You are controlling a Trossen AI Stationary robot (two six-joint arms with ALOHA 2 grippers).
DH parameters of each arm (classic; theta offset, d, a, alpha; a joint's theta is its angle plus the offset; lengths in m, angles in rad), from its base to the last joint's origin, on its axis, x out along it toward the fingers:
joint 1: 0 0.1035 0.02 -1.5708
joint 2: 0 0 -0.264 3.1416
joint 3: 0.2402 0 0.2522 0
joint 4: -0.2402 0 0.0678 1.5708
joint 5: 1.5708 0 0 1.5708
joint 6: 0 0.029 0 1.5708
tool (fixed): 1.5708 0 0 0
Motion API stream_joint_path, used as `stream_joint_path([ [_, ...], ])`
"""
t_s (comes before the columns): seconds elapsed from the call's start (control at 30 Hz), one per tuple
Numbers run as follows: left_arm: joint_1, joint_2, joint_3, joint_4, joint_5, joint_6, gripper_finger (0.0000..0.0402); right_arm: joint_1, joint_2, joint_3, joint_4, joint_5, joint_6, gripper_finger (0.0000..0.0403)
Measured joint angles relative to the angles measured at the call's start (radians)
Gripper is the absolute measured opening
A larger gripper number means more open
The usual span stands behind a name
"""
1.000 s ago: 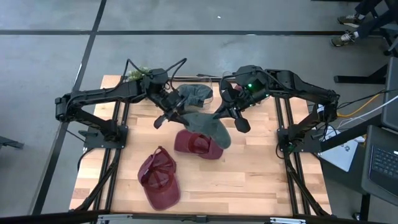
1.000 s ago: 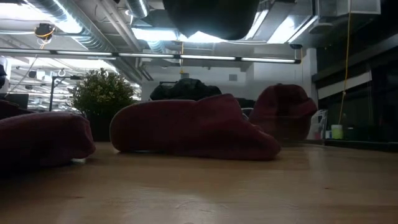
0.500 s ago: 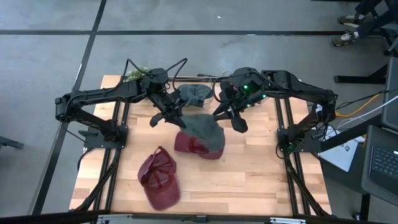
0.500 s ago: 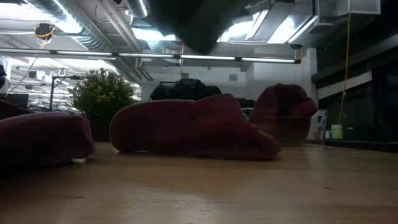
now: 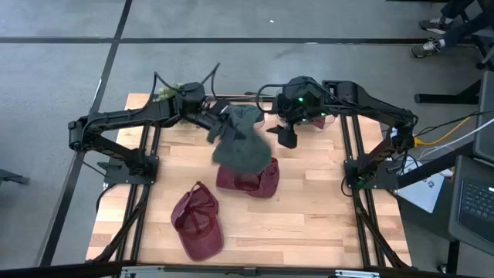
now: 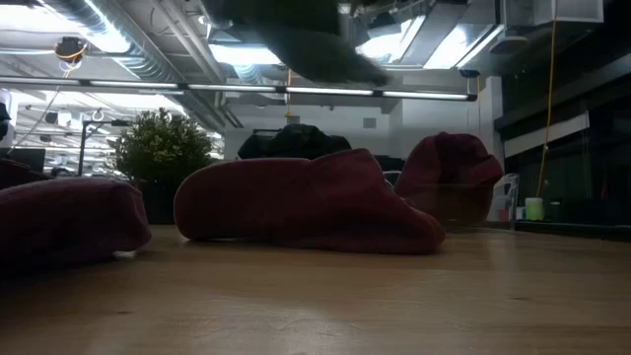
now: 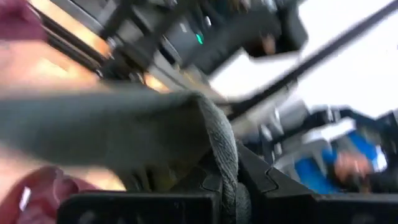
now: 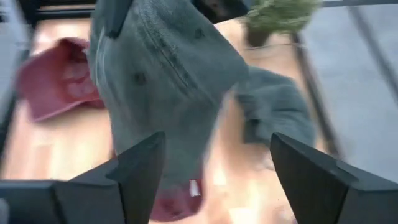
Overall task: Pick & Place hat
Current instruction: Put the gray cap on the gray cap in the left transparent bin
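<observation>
Three maroon hats (image 5: 245, 179) (one grey hat (image 5: 241, 147) held aloft)

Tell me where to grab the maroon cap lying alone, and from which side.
Probably its crown rim, from straight above. The maroon cap lies open side up, so the rim leaves room for one finger inside, one outside; its brim lies flat on the table. The right gripper is open; the left gripper holds the gray cap.
</observation>
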Motion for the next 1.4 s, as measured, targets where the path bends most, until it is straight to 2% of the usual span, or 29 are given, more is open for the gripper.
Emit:
stream_joint_path([
  [0.2, 0.038, 0.000, 0.000, 0.116, -0.162, -0.156, 0.0011, 0.000, 0.029, 0.000, 0.026, 0.020, -0.031, 0.0292],
  [0.37, 0.057, -0.001, 0.000, 0.150, -0.337, -0.228, 0.0011, 0.000, 0.057, 0.000, 0.079, 0.019, -0.053, 0.0292],
  [0.47, 0.057, -0.001, 0.000, 0.164, -0.396, -0.259, 0.0011, -0.005, 0.077, 0.000, 0.131, 0.038, -0.054, 0.0292],
  [0.63, 0.055, 0.000, 0.000, 0.203, -0.400, -0.281, 0.0011, -0.011, 0.122, 0.000, 0.186, 0.133, -0.054, 0.0292],
  [0.9, 0.055, 0.000, 0.000, 0.210, -0.400, -0.296, 0.0011, -0.025, 0.163, 0.000, 0.238, 0.132, -0.057, 0.0285],
  [1.0, 0.055, 0.000, 0.000, 0.211, -0.399, -0.296, 0.0013, -0.026, 0.163, 0.000, 0.254, 0.132, -0.083, 0.0254],
  [1.07, 0.055, 0.000, 0.000, 0.210, -0.398, -0.284, 0.0014, -0.026, 0.161, 0.000, 0.251, 0.132, -0.097, 0.0213],
  [1.27, 0.055, 0.000, 0.000, 0.205, -0.397, -0.253, 0.0015, -0.026, 0.160, 0.000, 0.230, 0.132, -0.131, 0.0041],
  [1.3, 0.055, 0.000, 0.000, 0.203, -0.397, -0.253, 0.0016, -0.026, 0.159, 0.000, 0.224, 0.132, -0.143, 0.0022],
  [1.4, 0.055, 0.000, 0.000, 0.202, -0.387, -0.205, 0.0016, -0.026, 0.159, 0.000, 0.211, 0.130, -0.152, 0.0022],
])
